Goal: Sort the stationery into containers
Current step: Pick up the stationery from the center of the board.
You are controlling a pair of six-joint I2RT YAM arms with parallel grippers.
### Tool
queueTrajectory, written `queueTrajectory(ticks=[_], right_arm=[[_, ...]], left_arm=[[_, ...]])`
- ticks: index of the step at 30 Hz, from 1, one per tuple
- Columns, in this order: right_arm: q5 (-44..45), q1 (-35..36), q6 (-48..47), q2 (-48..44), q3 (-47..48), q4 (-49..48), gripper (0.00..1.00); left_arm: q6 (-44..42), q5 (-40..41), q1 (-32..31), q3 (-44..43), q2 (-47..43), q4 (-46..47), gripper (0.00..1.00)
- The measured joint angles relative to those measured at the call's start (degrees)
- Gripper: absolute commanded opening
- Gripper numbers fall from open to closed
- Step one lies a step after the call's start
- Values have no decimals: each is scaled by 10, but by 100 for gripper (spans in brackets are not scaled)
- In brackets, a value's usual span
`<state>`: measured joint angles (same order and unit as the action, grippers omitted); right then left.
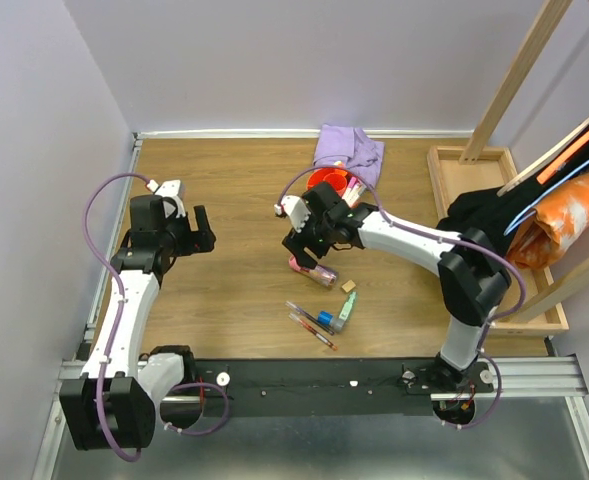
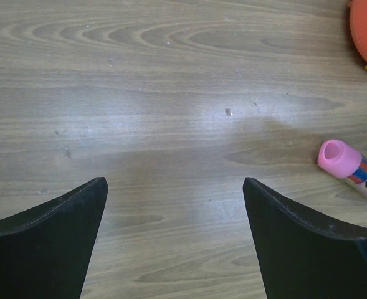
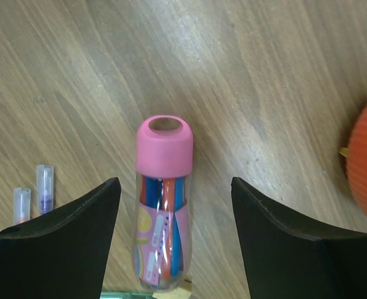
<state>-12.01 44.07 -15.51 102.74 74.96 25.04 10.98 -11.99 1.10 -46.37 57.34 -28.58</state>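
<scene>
Toward the near edge of the tabletop, about midway along it, we see two thin pens lying side by side at a slant. A small blue piece sits just beside them, and a mint highlighter lies on its far right side. A little farther in lies a tan eraser, apart from the rest. Next comes the pink tube, flat on the wood near the middle of the tabletop. Its pink cap points away from our right gripper, and coloured sticks show through its clear body. Our right jaws stand apart on either side of that body, with bare wood showing between each finger and the tube, so nothing is clamped. Over toward the left edge, our left gripper hangs over bare wood with its jaws spread wide and nothing between them. Its wrist view catches the tube's cap off to one side. Farther back, near the middle of the far edge, stands the orange cup with its inner dividers. Touching its far side is the lilac cloth, bunched against the far edge. At the far right corner sits the wooden tray.
</scene>
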Motion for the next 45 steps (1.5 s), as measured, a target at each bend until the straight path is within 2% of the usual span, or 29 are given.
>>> queueTrajectory(ticks=[16,30,33,34,36,37,43,45], right_arm=[[-6,9,-1,117,79,8,78],[-5,28,-5,122,52,21,78],[-5,28,-5,122,52,21,63],[-4,28,-4,122,52,21,50],[0,28,-4,122,52,21,30],[2,28,-3,122,52,20,1],[11,28,4,122,64,36,1],[12,29,12,121,103,69,0]], left_arm=[[10,-8,18,12,-6,1,99],[10,-15,18,12,4,3,99],[10,-18,18,12,14,3,99],[10,-19,18,12,18,3,99],[10,-19,18,12,24,2,99],[10,-20,18,12,25,2,99],[6,-22,18,10,28,0,99],[1,-23,18,5,31,-5,99]])
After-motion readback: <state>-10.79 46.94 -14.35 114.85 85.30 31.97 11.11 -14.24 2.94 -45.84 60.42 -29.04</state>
